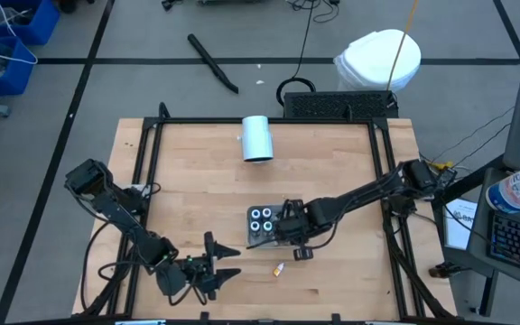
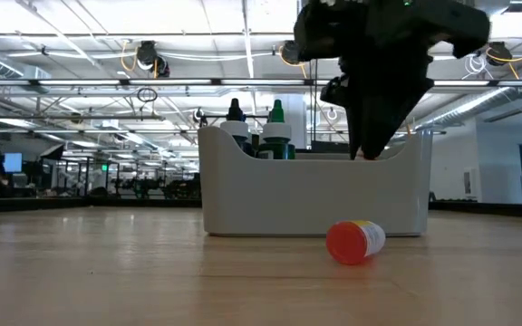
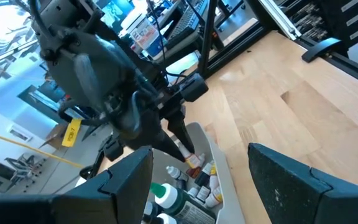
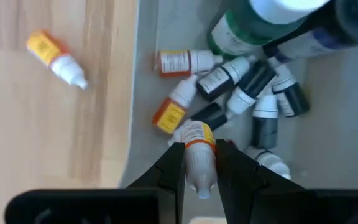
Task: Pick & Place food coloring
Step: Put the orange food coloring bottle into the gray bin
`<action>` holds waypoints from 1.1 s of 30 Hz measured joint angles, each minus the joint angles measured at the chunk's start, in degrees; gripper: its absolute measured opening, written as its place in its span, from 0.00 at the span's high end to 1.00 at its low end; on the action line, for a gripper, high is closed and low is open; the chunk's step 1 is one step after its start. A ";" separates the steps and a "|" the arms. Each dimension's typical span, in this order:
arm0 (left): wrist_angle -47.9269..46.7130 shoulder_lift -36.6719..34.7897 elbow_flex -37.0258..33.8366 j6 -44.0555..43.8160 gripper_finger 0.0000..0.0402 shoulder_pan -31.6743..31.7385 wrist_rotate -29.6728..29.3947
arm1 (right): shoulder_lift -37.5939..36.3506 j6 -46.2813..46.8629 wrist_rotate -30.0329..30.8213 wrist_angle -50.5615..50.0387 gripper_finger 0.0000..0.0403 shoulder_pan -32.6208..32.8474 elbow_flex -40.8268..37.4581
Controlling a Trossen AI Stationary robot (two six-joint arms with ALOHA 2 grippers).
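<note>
The wooden table [image 1: 332,162] fills the middle of the high view, framed by dark rails. On its far part a white cylinder [image 1: 257,138] lies on its side, well apart from everything else.

Near the middle of the table stands a grey tray [image 1: 258,236] with tall walls. In the low view its pale front wall [image 2: 315,195] hides most of what is inside, and only a dark-topped bottle and a green-topped bottle [image 2: 276,127] rise above the rim.

The right arm reaches across from the table's right side, and the right gripper [image 4: 199,163] hangs over the tray. Its fingers [image 4: 166,168] are clamped on one small bottle [image 4: 197,152] of food coloring with an orange and yellow label and a white cap. Below it, on the tray floor, lies a heap of more small bottles [image 4: 229,81], dark, white and orange ones crossing each other.

The left arm waits at the near left edge of the table, and the left gripper [image 1: 220,262] has its fingers [image 3: 291,180] spread wide apart, holding nothing.

One loose bottle [image 2: 355,241] of food coloring lies on its side on the bare wood just in front of the tray, red end toward the low camera, yellow label, white cap [image 4: 76,73].
</note>
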 joint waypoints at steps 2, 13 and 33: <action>0.00 0.00 0.00 -0.29 0.34 0.21 -0.02 | 0.00 1.37 -0.70 -0.58 0.85 -0.78 0.00; -0.03 0.00 0.00 -0.89 0.34 1.22 0.03 | -0.02 0.34 -1.61 -8.36 0.85 -1.55 6.49; -0.24 0.00 0.00 -1.07 0.34 1.22 0.14 | 6.17 -2.94 -0.65 -19.50 0.85 -2.24 13.60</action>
